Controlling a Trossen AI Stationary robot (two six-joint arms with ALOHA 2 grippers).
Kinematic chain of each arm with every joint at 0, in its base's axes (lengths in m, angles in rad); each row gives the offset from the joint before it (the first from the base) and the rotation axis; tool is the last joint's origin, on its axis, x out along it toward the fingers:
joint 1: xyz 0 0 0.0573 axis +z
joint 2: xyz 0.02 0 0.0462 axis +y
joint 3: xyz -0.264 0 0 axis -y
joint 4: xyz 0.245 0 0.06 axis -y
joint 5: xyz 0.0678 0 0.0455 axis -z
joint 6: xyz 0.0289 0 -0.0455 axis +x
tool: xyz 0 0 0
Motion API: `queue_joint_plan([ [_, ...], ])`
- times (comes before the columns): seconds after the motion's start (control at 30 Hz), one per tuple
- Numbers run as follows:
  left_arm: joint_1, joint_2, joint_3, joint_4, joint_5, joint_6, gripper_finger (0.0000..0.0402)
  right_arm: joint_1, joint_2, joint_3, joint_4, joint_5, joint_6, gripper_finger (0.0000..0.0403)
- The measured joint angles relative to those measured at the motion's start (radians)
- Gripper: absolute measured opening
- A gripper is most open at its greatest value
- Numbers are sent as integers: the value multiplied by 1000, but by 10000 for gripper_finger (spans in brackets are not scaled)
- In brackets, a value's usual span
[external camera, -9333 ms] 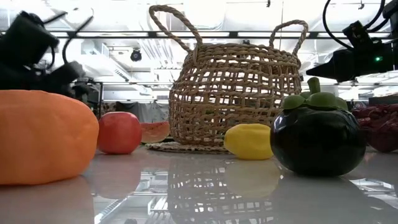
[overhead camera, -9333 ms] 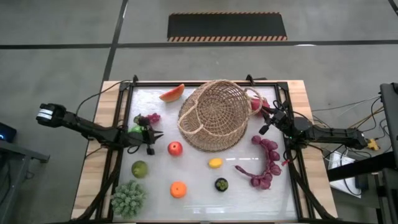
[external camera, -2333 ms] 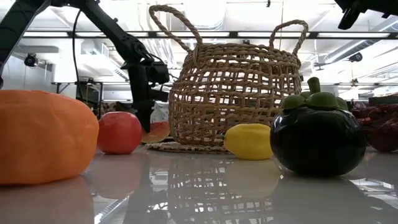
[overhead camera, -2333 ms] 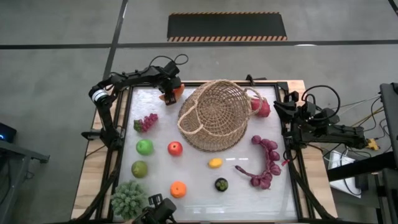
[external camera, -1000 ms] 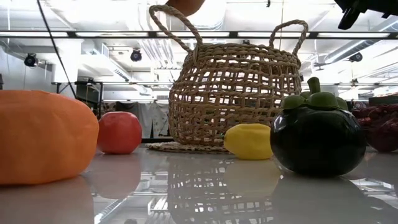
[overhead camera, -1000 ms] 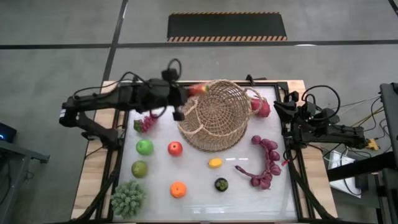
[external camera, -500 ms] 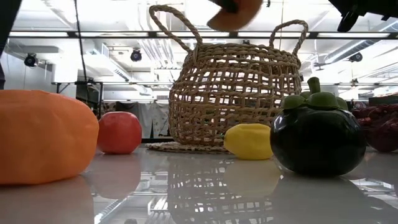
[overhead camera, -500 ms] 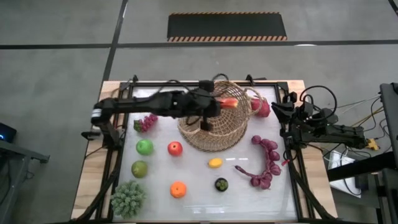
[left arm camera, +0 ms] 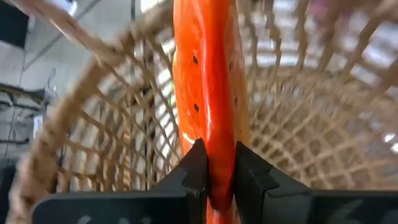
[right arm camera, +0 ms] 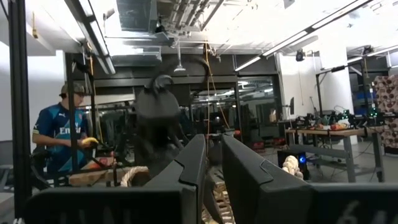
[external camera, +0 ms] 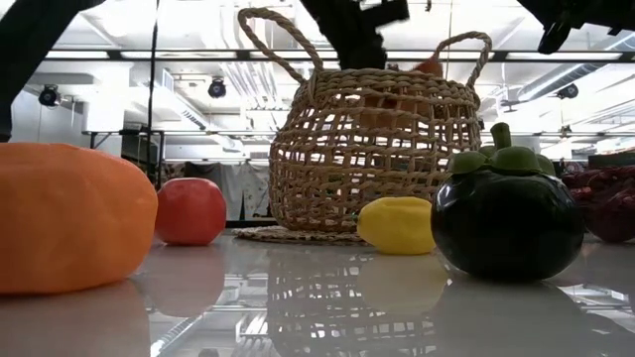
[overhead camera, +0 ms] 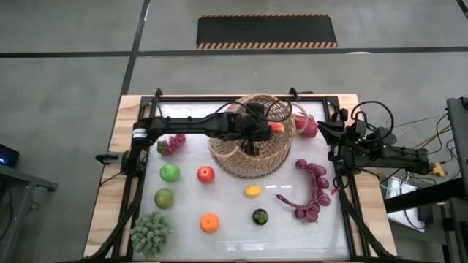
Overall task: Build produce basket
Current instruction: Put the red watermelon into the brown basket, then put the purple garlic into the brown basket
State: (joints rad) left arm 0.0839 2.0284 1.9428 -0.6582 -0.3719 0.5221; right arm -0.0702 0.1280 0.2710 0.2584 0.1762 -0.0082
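The tan wicker basket [overhead camera: 252,139] stands upright on the white table, toward its far edge; in the low view it is the basket [external camera: 372,139] with two loop handles. My left gripper [overhead camera: 265,128] reaches in over the basket's mouth, shut on an orange-red watermelon slice [overhead camera: 276,126]. In the low view the slice [external camera: 397,104] shows through the weave in the basket's upper part. My right gripper [overhead camera: 324,129] waits by the table's right edge, fingers [right arm camera: 198,168] a narrow gap apart, touching nothing. My left gripper [left arm camera: 214,155] pinches the watermelon slice between its two fingers, across the slice's thin body near one end [left arm camera: 214,140]. The fingers come from above and from the table's left, slanting down into the basket. The slice sticks out beyond the fingertips; whether it touches the weave I cannot tell.
On the table lie purple grapes [overhead camera: 172,142], a green apple [overhead camera: 170,172], a red apple [overhead camera: 206,174], a green pear [overhead camera: 164,198], an orange [overhead camera: 210,222], a lemon [overhead camera: 253,191], a dark mangosteen [overhead camera: 260,216], a purple-red string of fruit [overhead camera: 314,190] and a pink fruit [overhead camera: 307,126]. A person [right arm camera: 62,137] stands in the room behind.
My left gripper has carried the watermelon slice from the basket's left rim toward the table's right, over the basket's mouth, and then down. The slice, held above the handles before, now sits inside the basket's upper part. The basket has stayed in place.
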Motion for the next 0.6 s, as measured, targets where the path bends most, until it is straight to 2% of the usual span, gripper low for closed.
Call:
queue_joint_plan([
  [0.3,1,23,-19,-19,-98,8,89,0,0,0,0,0,1,43],
  [0.6,1,23,-37,-18,-102,9,101,0,0,0,0,0,1,43],
])
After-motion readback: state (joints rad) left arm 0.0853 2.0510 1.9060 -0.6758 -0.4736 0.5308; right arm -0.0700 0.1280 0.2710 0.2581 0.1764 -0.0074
